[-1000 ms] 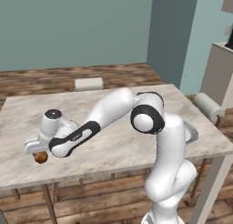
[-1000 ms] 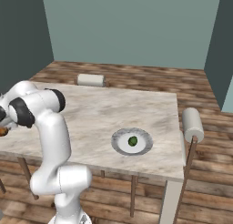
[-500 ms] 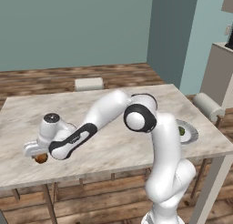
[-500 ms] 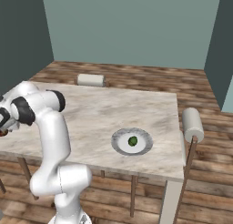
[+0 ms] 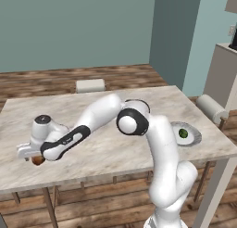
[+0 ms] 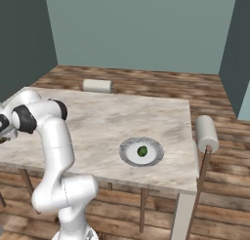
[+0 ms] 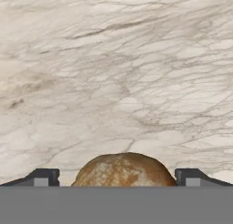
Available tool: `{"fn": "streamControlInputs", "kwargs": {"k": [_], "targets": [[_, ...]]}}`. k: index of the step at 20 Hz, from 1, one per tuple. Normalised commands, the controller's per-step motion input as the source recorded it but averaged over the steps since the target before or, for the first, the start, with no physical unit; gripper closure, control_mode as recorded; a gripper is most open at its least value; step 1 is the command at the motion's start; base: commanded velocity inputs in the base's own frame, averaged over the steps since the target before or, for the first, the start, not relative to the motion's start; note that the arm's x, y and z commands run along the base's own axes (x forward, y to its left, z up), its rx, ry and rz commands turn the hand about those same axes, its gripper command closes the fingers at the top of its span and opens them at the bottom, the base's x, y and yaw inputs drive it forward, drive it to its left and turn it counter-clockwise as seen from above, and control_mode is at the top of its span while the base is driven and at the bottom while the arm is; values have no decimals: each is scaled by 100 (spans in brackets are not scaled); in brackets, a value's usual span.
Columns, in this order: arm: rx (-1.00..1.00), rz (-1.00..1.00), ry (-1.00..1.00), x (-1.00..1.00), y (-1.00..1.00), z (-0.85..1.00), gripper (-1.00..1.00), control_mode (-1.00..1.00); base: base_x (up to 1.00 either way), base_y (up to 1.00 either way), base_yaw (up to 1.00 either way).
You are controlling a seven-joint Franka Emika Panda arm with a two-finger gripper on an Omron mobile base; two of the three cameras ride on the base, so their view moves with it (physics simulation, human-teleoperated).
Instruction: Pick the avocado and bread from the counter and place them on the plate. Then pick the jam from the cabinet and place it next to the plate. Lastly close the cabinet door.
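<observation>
The bread (image 7: 123,168), a round brown crusty ball, lies on the counter (image 5: 28,116) near its left front edge. My gripper (image 7: 117,177) is lowered over it, open, with one fingertip on each side of the bread and the right one all but touching it. From the left base view the arm stretches far left, and the gripper (image 5: 35,157) hangs right above the bread (image 5: 37,161). The avocado (image 5: 183,133) rests on the white plate (image 5: 196,136) at the counter's right front; the right base view shows the same avocado (image 6: 142,150) on the plate (image 6: 128,153).
A white roll-shaped seat (image 5: 210,109) stands off the counter's right end, and a white cushion (image 5: 90,85) sits behind its far edge. A grey unit (image 5: 222,74) rises at the far right. The veined counter (image 6: 122,117) stretches bare between arm and plate.
The hand has moved a little left and down over the bread. Its jaws have stayed open. The avocado and plate have not moved.
</observation>
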Motion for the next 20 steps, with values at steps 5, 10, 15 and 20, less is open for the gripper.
{"fn": "streamControlInputs", "kwargs": {"k": [5, 10, 15, 20], "targets": [[-2, -5, 12, 9, 22, -23, 100, -100, 0, 0, 0], [0, -6, 23, -25, -34, -26, 100, -100, 0, 0, 0], [0, -8, 11, -40, -56, -17, 100, -100, 0, 0, 0], [-6, -9, -20, -77, -30, 49, 100, -100, 0, 0, 0]]}}
